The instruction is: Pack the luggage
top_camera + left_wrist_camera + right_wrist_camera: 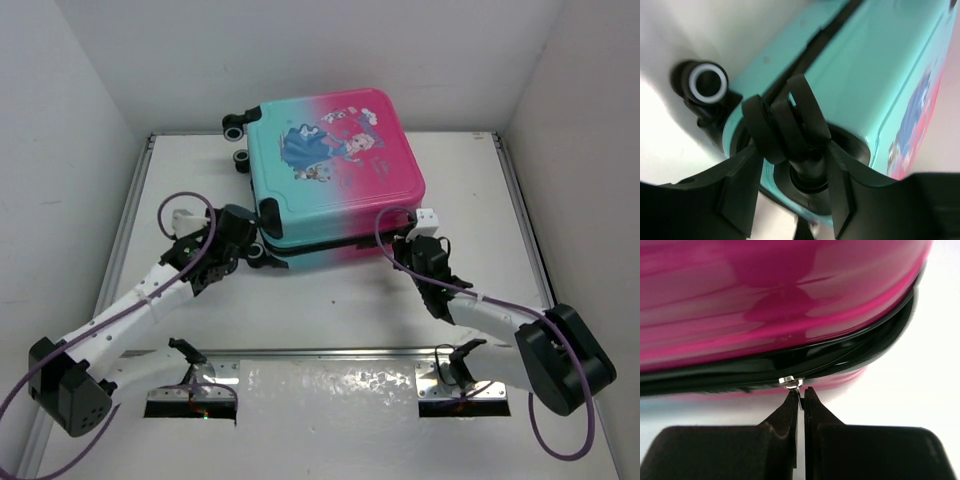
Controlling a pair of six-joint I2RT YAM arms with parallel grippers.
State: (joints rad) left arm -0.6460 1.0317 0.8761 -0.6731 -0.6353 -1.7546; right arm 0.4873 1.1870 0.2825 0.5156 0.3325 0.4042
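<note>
The luggage [330, 170] lies flat on the table with its printed side up, teal on the left fading to pink on the right, a cartoon princess on top. My left gripper [250, 232] is at its near-left corner. In the left wrist view the left gripper [792, 147] has a finger on each side of a black caster wheel [785, 122]. My right gripper [415, 237] is at the near-right corner. In the right wrist view the right gripper [800, 392] is shut on the small metal zipper pull [799, 390] of the black zipper line [850, 350].
Another black wheel with a white ring [705, 82] sits on the same teal end, and two more wheels [236, 126] show at the far-left corner. White walls enclose the table [330, 310] on three sides. A metal rail [330, 352] crosses the near edge.
</note>
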